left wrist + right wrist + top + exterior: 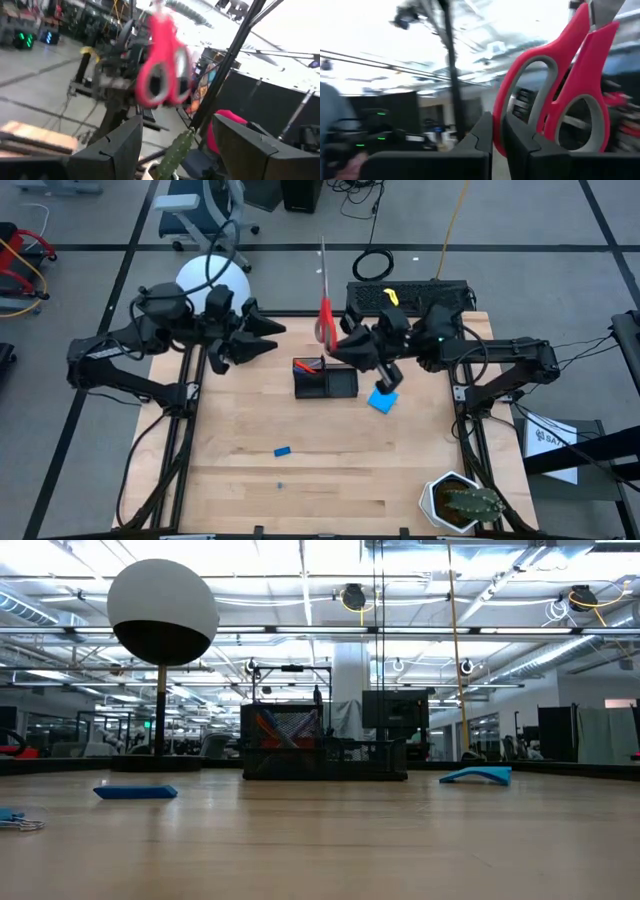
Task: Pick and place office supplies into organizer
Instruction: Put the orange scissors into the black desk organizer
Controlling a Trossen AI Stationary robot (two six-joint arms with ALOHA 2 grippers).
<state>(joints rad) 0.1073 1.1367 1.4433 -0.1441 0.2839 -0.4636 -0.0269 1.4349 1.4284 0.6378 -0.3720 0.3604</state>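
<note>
Looks like we're somewhere in the middle here. The organizer [325,378], a small black mesh caddy sitting mid-table, already has a couple of thin pens [308,365] poking out of its taller section (orange and maybe a darker one, hard to tell).

The red-handled scissors [325,305] are up in the air just behind the organizer, blades pointing away from it toward the far edge of the table. The right gripper [349,340] has its fingers pinched tight on one of the handle loops; the right wrist view shows the glossy red plastic loops with grey liners right against its fingers [517,142]. The left gripper [272,337], on the other side of the scissors and a bit apart from them, has its jaws spread wide with nothing between them. My read is this is a handover that's about to go to the left arm, but that's a guess.

Still left on the wood table [330,480]: the bright blue square pad [383,400], flat and slightly curled at an edge, lying just beside the organizer on the right arm's side, and the small blue eraser-like piece [283,451], a little slab, well in front of the organizer. There's also a tinier blue speck past that, too small to identify.

So: pens in, scissors on the way, pad and eraser to go.
</note>
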